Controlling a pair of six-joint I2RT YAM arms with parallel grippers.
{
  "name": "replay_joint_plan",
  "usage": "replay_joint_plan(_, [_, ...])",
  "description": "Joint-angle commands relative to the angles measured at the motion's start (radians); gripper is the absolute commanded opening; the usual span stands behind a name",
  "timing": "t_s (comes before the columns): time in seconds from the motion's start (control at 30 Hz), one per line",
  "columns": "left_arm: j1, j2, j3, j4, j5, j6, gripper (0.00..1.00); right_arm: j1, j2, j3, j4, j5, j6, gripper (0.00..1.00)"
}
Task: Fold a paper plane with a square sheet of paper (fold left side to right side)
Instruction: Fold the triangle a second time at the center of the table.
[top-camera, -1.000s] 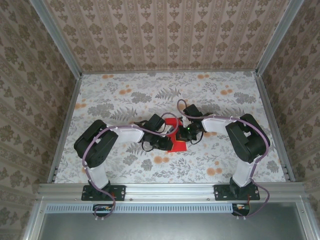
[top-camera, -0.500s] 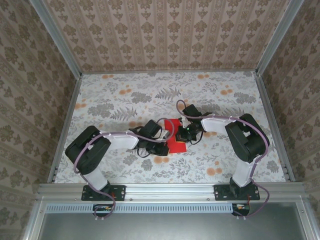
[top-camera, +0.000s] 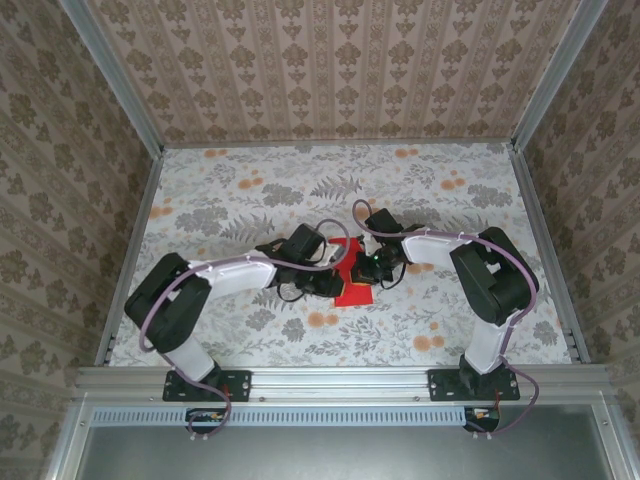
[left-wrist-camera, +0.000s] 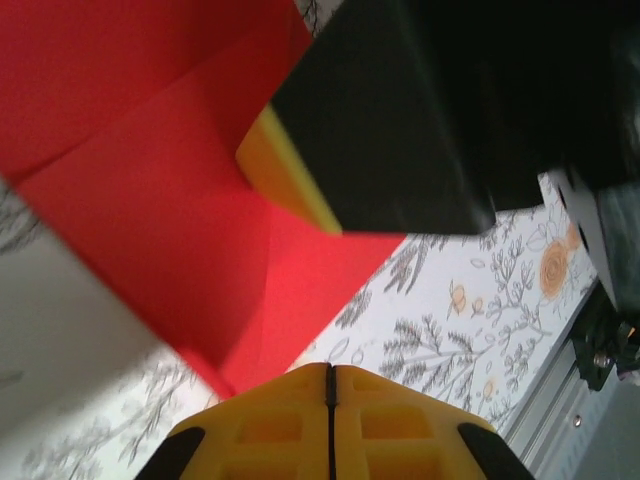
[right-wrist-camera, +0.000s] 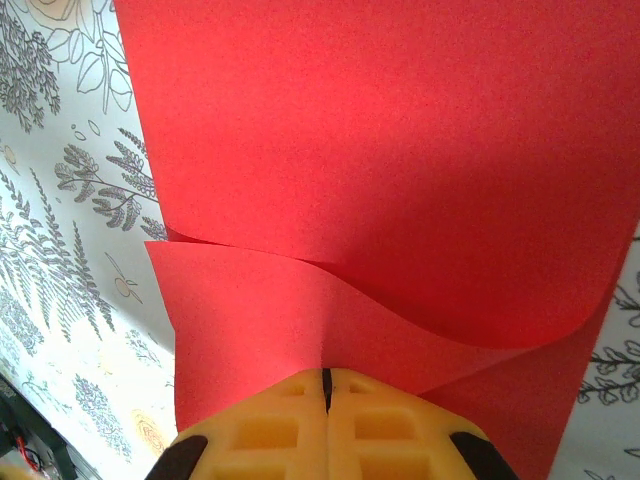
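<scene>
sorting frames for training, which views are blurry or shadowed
Left wrist: the dark block up close is soft, the paper sharper; right wrist: crisp tablecloth print, a shadow under the paper's curled layer; top external: evenly lit, no glare.

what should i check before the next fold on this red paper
1. left fingers shut: ok
2. right fingers shut: ok
3. red sheet lying flat: not ok, its top layer bows up just ahead of the right fingers
4. red sheet actually pinched by either pair of fingers: cannot tell
5. red sheet on the tablecloth, between both arms: ok
</scene>
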Motion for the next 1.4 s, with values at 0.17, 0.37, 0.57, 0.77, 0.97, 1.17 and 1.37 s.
replay_joint_plan(0.17, [-0.001,0.096,0.028,-0.016,-0.017,0.034,0.11,-0.004,0.043,-0.005,-0.063,0.062,-0.013,0.01])
replay_joint_plan(0.37, [-0.011,0.117,0.013,-0.064,-0.076,0.041,0.11,-0.004,0.003,-0.001,-0.043,0.049,-0.015,0.0])
replay_joint_plan(0.57, [-0.037,0.121,-0.001,-0.105,-0.139,0.029,0.1,-0.002,-0.115,-0.023,-0.051,0.041,-0.022,0.0])
replay_joint_plan(0.77, [-0.056,0.13,0.017,-0.147,-0.187,0.027,0.1,0.026,-0.163,-0.052,-0.037,-0.001,-0.016,0.0])
replay_joint_plan(0.97, [-0.066,0.138,0.029,-0.17,-0.203,0.031,0.09,0.069,-0.089,-0.02,-0.01,-0.018,-0.003,0.0])
replay_joint_plan(1.17, [-0.07,0.14,0.033,-0.177,-0.212,0.03,0.09,0.086,-0.03,-0.001,-0.008,-0.015,-0.006,0.0])
replay_joint_plan(1.37, [-0.072,0.139,0.032,-0.188,-0.219,0.029,0.09,0.086,-0.011,0.004,-0.009,0.01,-0.012,0.0])
